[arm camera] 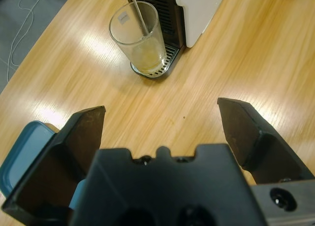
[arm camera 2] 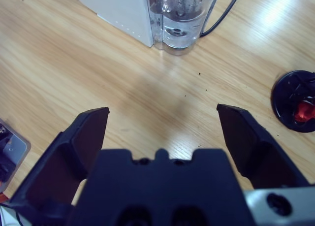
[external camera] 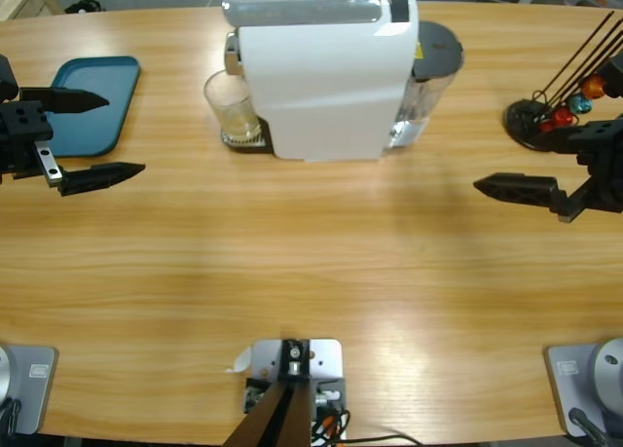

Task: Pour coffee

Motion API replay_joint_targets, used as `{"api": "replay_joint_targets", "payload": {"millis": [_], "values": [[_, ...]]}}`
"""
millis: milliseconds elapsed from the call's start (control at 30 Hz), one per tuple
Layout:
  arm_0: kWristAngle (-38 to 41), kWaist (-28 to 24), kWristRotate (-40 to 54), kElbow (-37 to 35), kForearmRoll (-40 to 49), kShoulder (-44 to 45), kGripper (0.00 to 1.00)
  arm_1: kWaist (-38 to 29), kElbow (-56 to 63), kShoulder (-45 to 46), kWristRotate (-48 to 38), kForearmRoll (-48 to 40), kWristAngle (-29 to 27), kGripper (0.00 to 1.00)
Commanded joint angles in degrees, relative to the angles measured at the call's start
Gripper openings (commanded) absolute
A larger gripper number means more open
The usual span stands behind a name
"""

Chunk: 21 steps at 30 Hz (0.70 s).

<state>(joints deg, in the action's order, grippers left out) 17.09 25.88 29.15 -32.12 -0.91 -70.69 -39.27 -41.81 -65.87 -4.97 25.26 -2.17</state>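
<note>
Pale, varnished wood with a fine straight grain forms the long table point(external camera: 311, 272), on which a boxy white plastic coffee machine point(external camera: 326, 77) stands near the far edge. Under its spout, on a small perforated metal drip tray point(arm camera: 165, 68), a small clear glass tumbler point(arm camera: 138, 39) is set upright; a shallow pool of pale amber coffee point(arm camera: 147, 58) is seen through its wall, and a thin stream appears to fall into it.

The tumbler is judged to be light, rigid, smooth and breakable, so a gentle squeeze across its middle, below the rim, would be advised, with the glass kept level.

The left gripper point(arm camera: 160, 120) is held wide open and empty, aimed at the tumbler but well apart from it, beside a teal rounded plastic tray point(external camera: 92, 101). The right gripper point(arm camera 2: 162, 120) is likewise spread wide with nothing held, near the machine's clear water tank point(arm camera 2: 182, 19) and a black wire capsule stand point(external camera: 545, 116).
</note>
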Motion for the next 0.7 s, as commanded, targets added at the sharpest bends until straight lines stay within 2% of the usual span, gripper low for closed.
{"api": "replay_joint_targets", "payload": {"millis": [33,700], "values": [[-0.21,0.66,-0.49,2.32,-0.67,0.42,1.0,-0.63,2.87,-0.3,-0.75,-1.63,0.41,1.0],[0.95,0.84,-0.62,2.65,-2.11,-0.16,1.0,-0.63,3.13,-1.19,-1.27,-2.05,0.45,1.0]]}}
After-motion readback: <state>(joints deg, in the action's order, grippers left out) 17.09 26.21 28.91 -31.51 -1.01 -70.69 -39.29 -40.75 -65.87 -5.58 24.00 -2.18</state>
